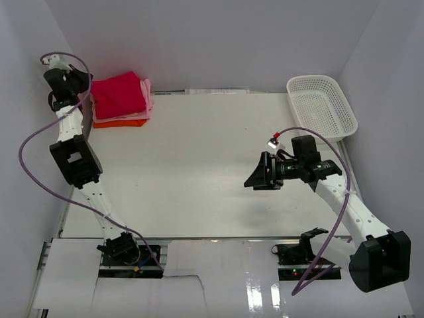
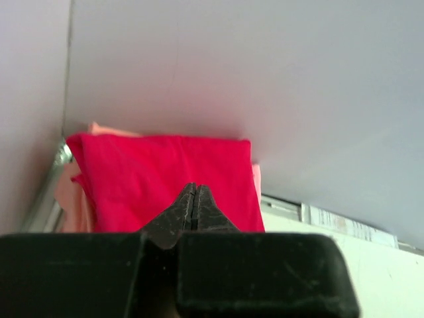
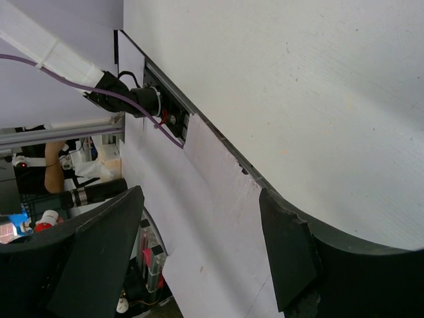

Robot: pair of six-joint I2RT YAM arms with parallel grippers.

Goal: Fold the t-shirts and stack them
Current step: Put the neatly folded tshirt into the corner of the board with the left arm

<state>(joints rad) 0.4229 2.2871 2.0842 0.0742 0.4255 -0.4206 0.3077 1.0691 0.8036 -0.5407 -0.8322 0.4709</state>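
Top external view shows the red shirt (image 1: 118,95) folded atop the stack (image 1: 122,122) at the counter's (image 1: 199,172) far-left corner, left jaws shut and empty near it, right jaws wide open and empty, so the task looks done.

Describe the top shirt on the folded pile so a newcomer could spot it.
Go to the far-left corner of the white table, across from the white lattice basket, where folded t-shirts are stacked. The one you want is the crimson-red t-shirt on top; a pink t-shirt and an orange t-shirt only peek out beneath it.
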